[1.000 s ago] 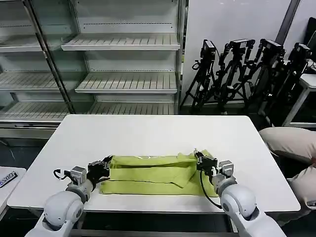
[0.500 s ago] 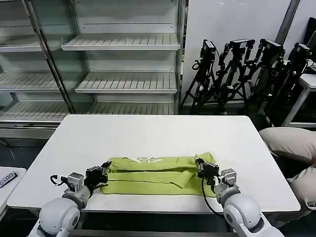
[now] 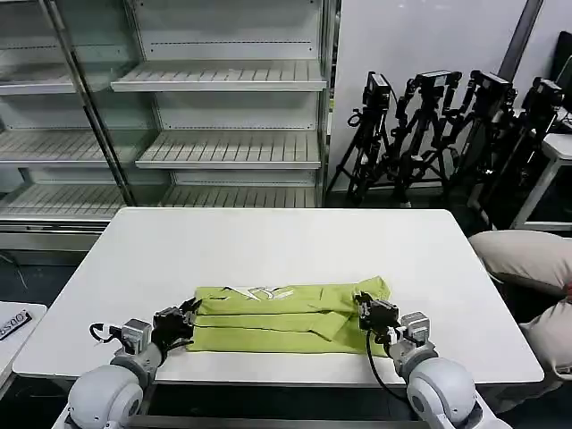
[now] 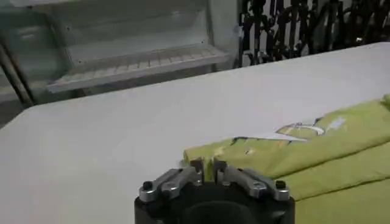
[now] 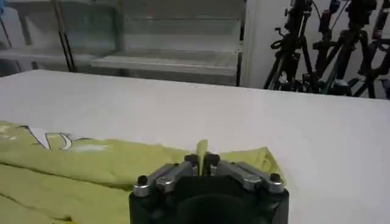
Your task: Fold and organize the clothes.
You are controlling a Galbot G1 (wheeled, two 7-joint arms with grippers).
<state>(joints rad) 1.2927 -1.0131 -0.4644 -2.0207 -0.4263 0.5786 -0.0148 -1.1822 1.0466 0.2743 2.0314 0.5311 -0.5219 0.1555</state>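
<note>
Left end effector (image 3: 185, 320): you see it low at the near left of the white desk (image 3: 268, 241), at the left end of the lime-green thin-fabric short-sleeved T-shirt (image 3: 286, 317); in the left wrist view its fingers (image 4: 196, 167) stand narrowed together on the shirt's edge, pinching the cloth.
Right end effector (image 3: 365, 313): you find it at the shirt's right end, near the desk's front edge; in the right wrist view its fingers (image 5: 192, 162) are drawn close with a thin upright ridge of green fabric caught between them.
Lime-green T-shirt: it lies folded into a long band across the near part of the desk, running left to right between the two end effectors, with a white marking showing on its far layer.
Behind the desk: grey metal shelving (image 3: 223, 107) stands at the back, and black tripods (image 3: 447, 134) cluster at the right.
</note>
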